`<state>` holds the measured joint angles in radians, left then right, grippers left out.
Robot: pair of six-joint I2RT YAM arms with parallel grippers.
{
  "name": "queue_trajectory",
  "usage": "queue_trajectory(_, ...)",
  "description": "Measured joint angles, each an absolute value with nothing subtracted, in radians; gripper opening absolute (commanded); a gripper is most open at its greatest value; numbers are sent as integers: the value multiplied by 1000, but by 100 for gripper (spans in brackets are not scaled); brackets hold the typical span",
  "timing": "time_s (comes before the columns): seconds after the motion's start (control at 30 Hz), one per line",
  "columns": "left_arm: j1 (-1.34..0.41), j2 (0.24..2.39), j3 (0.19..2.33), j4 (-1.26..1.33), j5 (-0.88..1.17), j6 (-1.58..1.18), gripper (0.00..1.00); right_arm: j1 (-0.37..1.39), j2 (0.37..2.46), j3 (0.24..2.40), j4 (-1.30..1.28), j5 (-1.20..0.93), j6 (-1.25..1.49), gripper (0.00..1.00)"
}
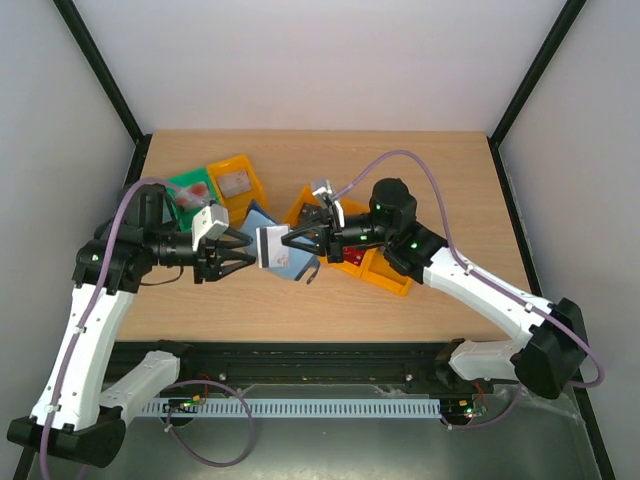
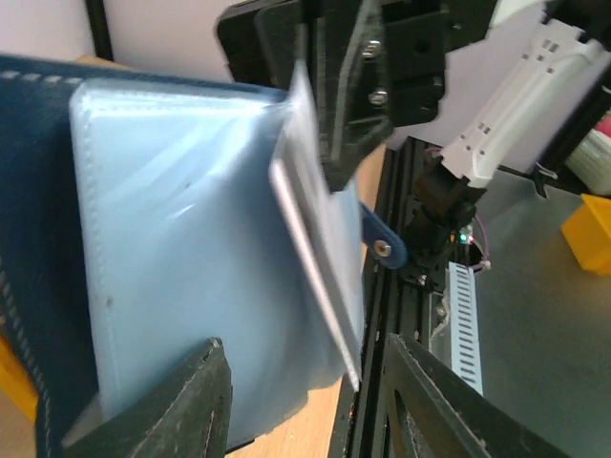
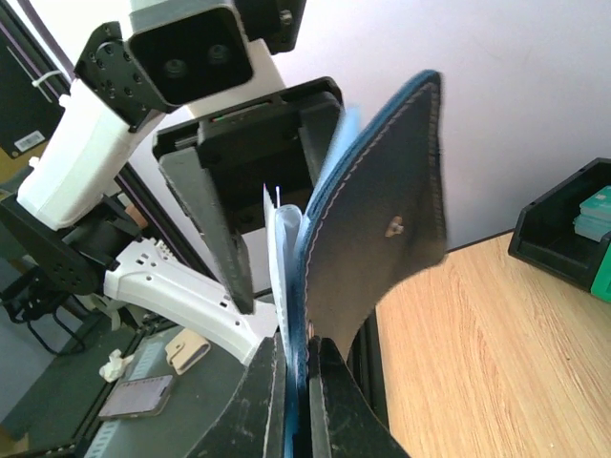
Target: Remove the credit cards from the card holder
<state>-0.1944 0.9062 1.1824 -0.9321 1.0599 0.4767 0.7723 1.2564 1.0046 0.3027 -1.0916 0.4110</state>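
The holder (image 1: 283,255) hangs in the air over the middle of the surface (image 1: 450,190). The clenched right fingers (image 3: 263,405) pinch it along one edge, and its flaps splay open toward the left arm. A pale card (image 2: 315,258) juts from the blue inner pocket, seen nearly edge-on from the left wrist. Its long side slants down from the right fingers to between the left fingers (image 2: 205,401). Those are parted and grasp nothing, and the card lies nearer one of the pair than the other. The left arm is nearer the card's free end, so I judge the pull is its job, straight back from the right arm. Room is tight: the two wrists are nearly nose to nose, with the trays and bins far below
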Motion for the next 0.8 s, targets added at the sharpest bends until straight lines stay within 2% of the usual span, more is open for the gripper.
queue_trajectory(0.13, -172, 907, 1213, -980, 1127, 540, 39, 772, 1247, 1035, 226, -1092, 351, 2)
queue_trajectory(0.23, -157, 889, 1196, -943, 1163, 492, 23, 772, 1234, 1051, 176, -1089, 315, 1)
queue_trajectory(0.27, -157, 869, 1174, -903, 1161, 448, 20, 772, 1232, 1058, 162, -1089, 308, 2)
queue_trajectory(0.5, -159, 568, 892, -492, 1059, 56, 26, 783, 1231, 1069, 154, -1083, 300, 2)
queue_trajectory(0.67, -167, 546, 868, -340, 1047, -47, 29, 797, 1246, 1081, 154, -1081, 303, 2)
queue_trajectory(0.8, -187, 558, 847, -296, 1023, -76, 24, 802, 1264, 1101, 153, -1073, 303, 2)
